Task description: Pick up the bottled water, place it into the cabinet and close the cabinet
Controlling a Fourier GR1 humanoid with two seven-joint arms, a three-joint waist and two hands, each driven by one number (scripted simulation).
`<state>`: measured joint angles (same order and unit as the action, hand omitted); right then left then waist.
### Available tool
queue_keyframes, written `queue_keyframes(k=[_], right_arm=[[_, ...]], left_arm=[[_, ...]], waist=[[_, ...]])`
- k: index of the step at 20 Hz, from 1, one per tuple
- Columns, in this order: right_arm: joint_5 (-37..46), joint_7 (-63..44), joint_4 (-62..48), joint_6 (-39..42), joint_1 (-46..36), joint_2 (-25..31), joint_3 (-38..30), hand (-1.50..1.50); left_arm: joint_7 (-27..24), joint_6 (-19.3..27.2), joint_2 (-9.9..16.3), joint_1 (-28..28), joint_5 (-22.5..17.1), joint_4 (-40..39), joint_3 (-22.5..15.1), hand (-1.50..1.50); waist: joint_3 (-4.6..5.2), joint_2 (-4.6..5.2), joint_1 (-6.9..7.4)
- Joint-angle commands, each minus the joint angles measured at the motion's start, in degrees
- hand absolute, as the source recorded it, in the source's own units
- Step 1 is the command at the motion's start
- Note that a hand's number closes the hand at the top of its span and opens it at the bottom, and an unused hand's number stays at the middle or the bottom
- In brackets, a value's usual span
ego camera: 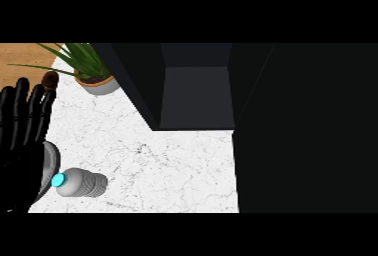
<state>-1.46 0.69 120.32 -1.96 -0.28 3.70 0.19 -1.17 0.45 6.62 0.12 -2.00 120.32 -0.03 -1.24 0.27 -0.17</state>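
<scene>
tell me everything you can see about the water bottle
The bottled water is a small, grey, ribbed bottle with a bright turquoise cap on top. It looks like plastic and stands upright on the white marble counter, near the lower left, beside the left hand. That hand rests open, fingers up, just left of it; whether they touch is unclear.

I see the bottle standing upright near the counter's front left corner, just right of my left hand. The plant stands at the back left edge. The open cabinet sits at the back, right of the plant.
</scene>
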Motion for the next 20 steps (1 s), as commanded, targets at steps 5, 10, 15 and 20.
queue_keyframes(k=[5,10,15,20], right_arm=[[-4.2,-0.5,6.6,4.6,5.8,2.4,-0.7,-1.5],[-10.6,-13.0,11.9,7.2,13.8,2.5,4.1,-1.5],[-8.7,-13.0,19.7,7.9,23.9,1.1,8.9,-1.5],[-11.7,-13.8,22.2,9.4,26.6,1.9,6.4,-1.5]], left_arm=[[0.9,3.8,0.3,10.9,0.4,8.9,8.3,-1.5],[11.3,5.3,-3.2,17.1,-6.9,9.7,10.1,-1.5],[15.0,7.7,-6.5,24.9,-1.8,20.2,2.7,-1.5],[15.0,8.5,-6.6,30.3,-1.1,23.0,1.3,-1.5]], waist=[[1.24,-0.62,0.66],[1.26,-0.7,0.34],[1.21,-0.6,-0.02],[1.22,-0.47,0.17]])
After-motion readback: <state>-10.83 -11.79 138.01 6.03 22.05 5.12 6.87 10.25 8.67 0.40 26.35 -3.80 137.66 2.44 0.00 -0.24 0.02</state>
